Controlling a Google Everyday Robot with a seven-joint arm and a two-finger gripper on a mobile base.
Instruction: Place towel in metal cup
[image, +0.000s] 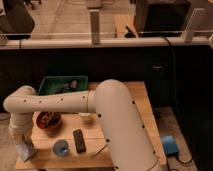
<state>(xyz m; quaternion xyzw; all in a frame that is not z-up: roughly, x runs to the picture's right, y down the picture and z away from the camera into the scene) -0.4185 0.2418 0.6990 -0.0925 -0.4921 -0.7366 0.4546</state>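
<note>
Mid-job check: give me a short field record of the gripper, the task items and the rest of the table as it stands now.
gripper: the gripper points down over the table corner, lower left of the view
towel: pale grey-blue shape just under the gripper, likely the towel
metal cup: not made out; possibly hidden under the gripper
nearby: bowl, light blue cup, dark flat block, white cup
back: green bin

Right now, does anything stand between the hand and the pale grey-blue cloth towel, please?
Nothing visible does: the hand is directly above the pale grey-blue cloth towel at the wooden table's corner.
</note>
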